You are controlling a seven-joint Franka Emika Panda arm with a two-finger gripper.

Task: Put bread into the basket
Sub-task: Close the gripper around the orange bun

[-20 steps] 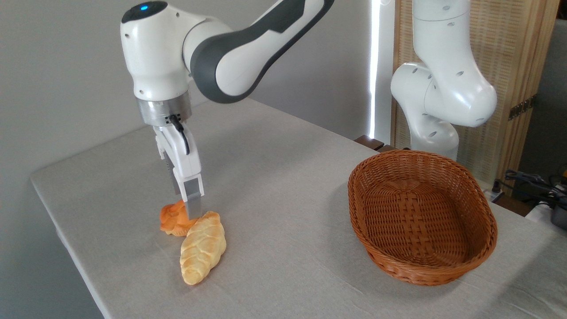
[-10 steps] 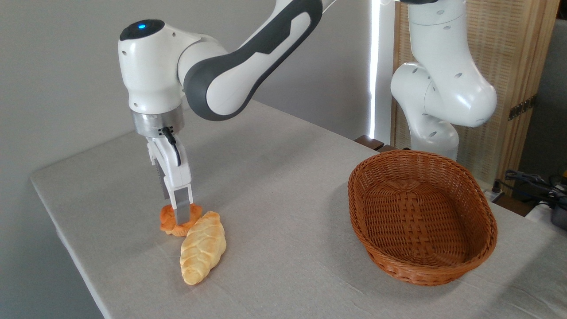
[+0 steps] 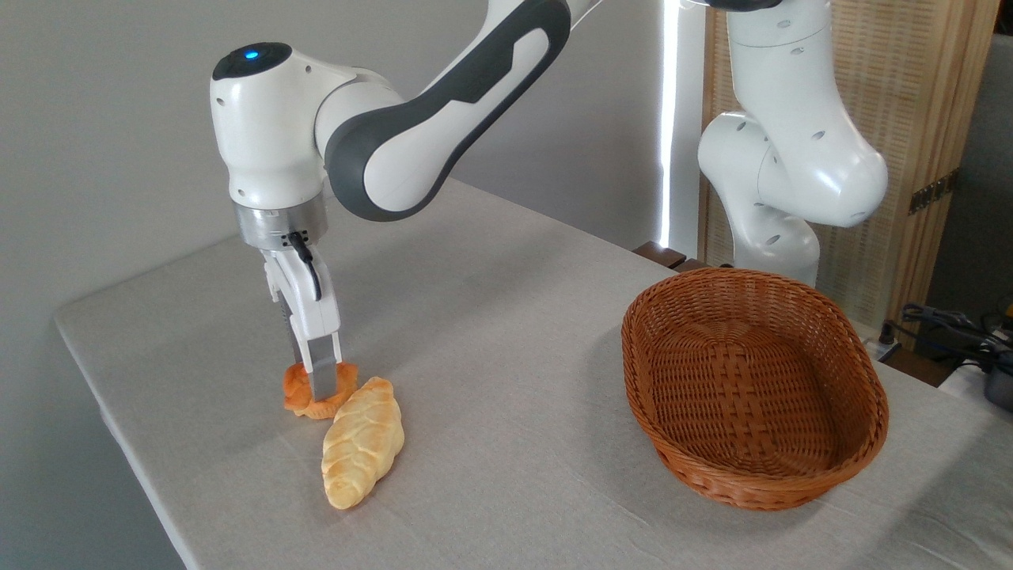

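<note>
The end effector is down on the small round orange knotted bun low on the worktop, so lift straight before swinging to the oval brown wicker basket, sparing the pale braided loaf

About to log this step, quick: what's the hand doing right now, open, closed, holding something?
Hand: down on the orange bun, one finger in front of it; whether it has closed on the bun cannot be told.
</note>
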